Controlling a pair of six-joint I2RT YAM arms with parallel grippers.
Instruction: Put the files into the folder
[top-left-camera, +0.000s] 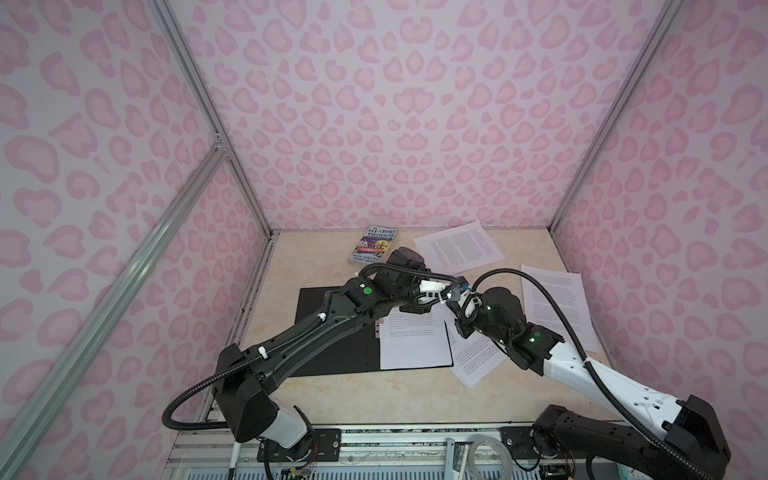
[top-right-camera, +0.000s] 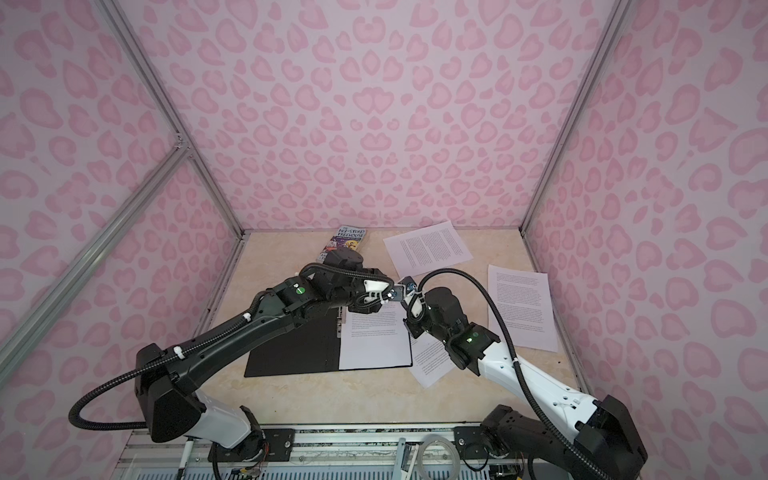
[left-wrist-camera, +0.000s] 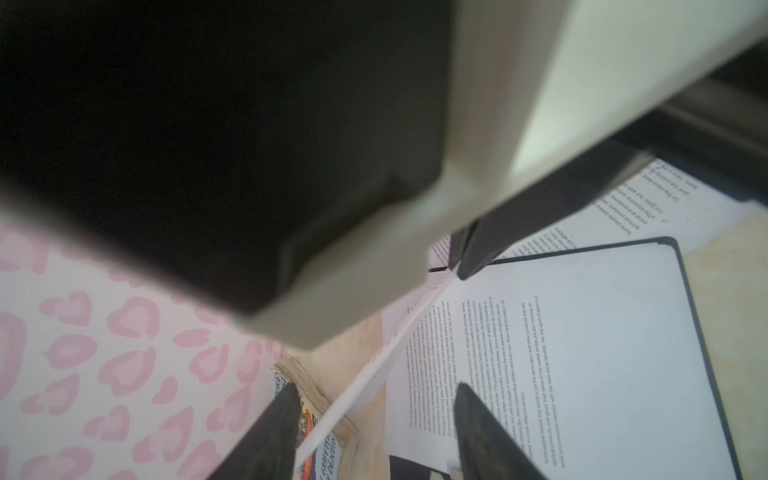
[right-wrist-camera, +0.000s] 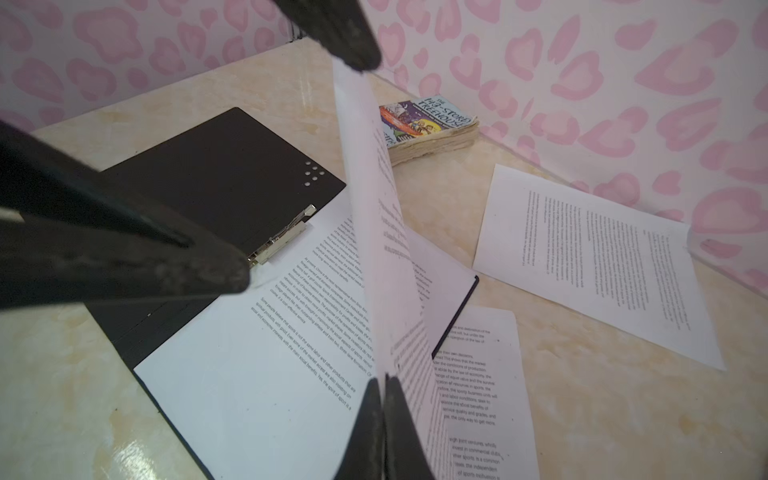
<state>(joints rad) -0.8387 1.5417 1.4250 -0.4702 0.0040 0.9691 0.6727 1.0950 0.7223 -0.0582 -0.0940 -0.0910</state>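
The folder (top-left-camera: 309, 303) (right-wrist-camera: 216, 166) lies open on the table, black inside up, with a metal clip (right-wrist-camera: 282, 237) at its spine. One printed sheet (top-left-camera: 415, 345) (right-wrist-camera: 249, 374) rests flat on its right half. Above it, my right gripper (right-wrist-camera: 383, 384) is shut on the edge of another of the files, a sheet (right-wrist-camera: 374, 208) (left-wrist-camera: 374, 374) held upright in the air. My left gripper (left-wrist-camera: 376, 388) is open with that sheet's far edge between its fingers, nearer one finger (left-wrist-camera: 286, 415). In both top views the two grippers meet over the folder's far right part.
Loose printed sheets lie at the back (top-left-camera: 457, 247), at the right (top-left-camera: 557, 307) and partly under the folder's right edge (top-left-camera: 473, 357). A colourful paperback book (top-left-camera: 374, 245) (right-wrist-camera: 428, 124) sits by the back wall. Pink patterned walls close in three sides.
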